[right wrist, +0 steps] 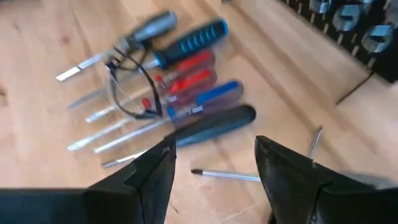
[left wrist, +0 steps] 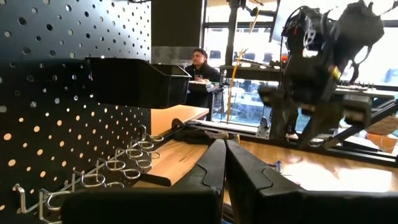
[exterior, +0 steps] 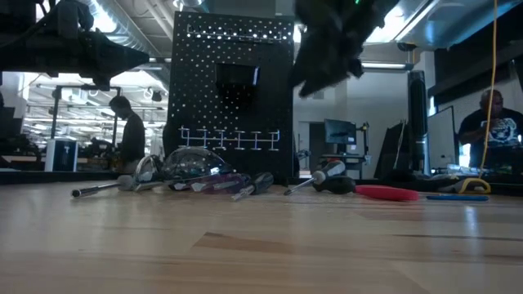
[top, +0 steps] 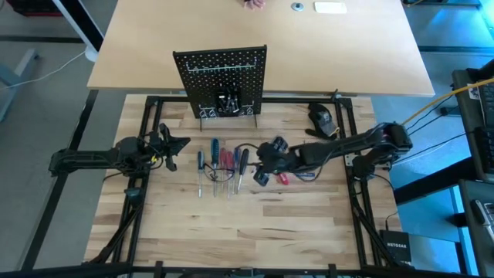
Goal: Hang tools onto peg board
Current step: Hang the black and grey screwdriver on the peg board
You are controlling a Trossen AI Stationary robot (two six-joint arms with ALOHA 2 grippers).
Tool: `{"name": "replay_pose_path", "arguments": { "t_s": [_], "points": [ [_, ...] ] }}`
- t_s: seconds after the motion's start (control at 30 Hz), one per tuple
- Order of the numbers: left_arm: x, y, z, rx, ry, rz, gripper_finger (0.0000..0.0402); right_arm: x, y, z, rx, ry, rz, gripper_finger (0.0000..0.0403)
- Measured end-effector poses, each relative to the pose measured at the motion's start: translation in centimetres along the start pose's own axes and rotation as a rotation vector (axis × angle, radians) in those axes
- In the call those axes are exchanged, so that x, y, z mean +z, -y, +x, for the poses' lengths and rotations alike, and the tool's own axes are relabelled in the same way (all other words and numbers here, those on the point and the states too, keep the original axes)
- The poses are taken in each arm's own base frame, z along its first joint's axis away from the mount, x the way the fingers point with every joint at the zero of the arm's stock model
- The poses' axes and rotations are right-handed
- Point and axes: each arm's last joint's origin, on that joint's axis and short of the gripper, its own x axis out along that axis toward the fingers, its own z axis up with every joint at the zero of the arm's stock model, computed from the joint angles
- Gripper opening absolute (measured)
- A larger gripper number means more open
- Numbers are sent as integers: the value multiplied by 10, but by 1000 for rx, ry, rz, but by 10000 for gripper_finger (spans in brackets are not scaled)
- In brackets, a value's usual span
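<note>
High view, left to right: left claw at left-centre of frame, fingers pressed together, holding nothing. Its wrist view confirms the two fingers meeting edge to edge. Tools lie in a row at centre of the counter. Peg board stands upright above them, upper centre. Right claw sits just right of the row, over a red-handled tool.

Right wrist view adds what overhead hides: jaws spread wide, empty, above a black-handled screwdriver; blue and red handles side by side; safety glasses draped across the shafts.

Low view shows the right claw raised clear of the counter, upper centre.
</note>
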Motion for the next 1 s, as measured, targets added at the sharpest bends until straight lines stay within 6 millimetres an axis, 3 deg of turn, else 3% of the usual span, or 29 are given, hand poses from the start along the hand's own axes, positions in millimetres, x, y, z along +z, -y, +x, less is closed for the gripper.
{"name": "replay_pose_path", "arguments": {
  "t_s": [0.3, 0.57, 1.0],
  "points": [
    [0, 0, 0, 0, 1, -3, 1, -21, -10, 36, 37, -153, 1, 221],
    [0, 0, 0, 0, 2, -4, 1, -23, 4, 56, -56, -184, 265, 221],
    [0, 0, 0, 0, 0, -3, 1, -44, 12, 93, -169, -279, 304, 221]
  ]
}}
